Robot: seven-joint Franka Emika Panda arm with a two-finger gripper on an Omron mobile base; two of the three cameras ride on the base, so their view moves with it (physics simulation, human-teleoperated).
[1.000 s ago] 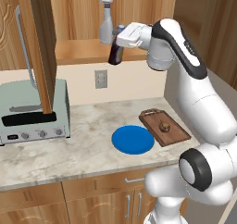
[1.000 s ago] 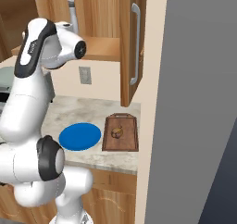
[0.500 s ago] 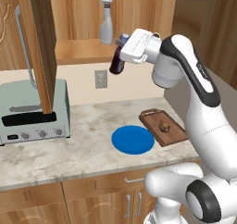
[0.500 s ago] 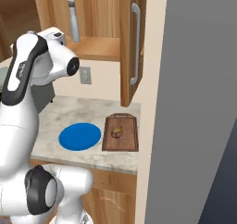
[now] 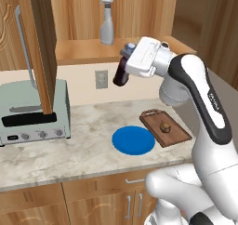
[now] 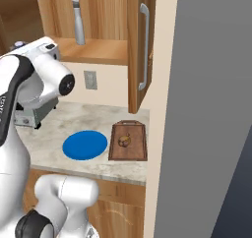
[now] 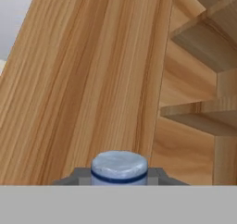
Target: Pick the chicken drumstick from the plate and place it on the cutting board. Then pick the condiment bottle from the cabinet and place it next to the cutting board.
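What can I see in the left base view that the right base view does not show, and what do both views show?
Left base view alone: the hand closed on the condiment bottle, tilted in the air in front of the cabinet shelf, and the whole toaster oven.

Right base view alone: the grey wall beside the counter.

Both: the chicken drumstick lying on the cutting board, the bare blue plate beside it, and the grey spray bottle standing on the shelf.
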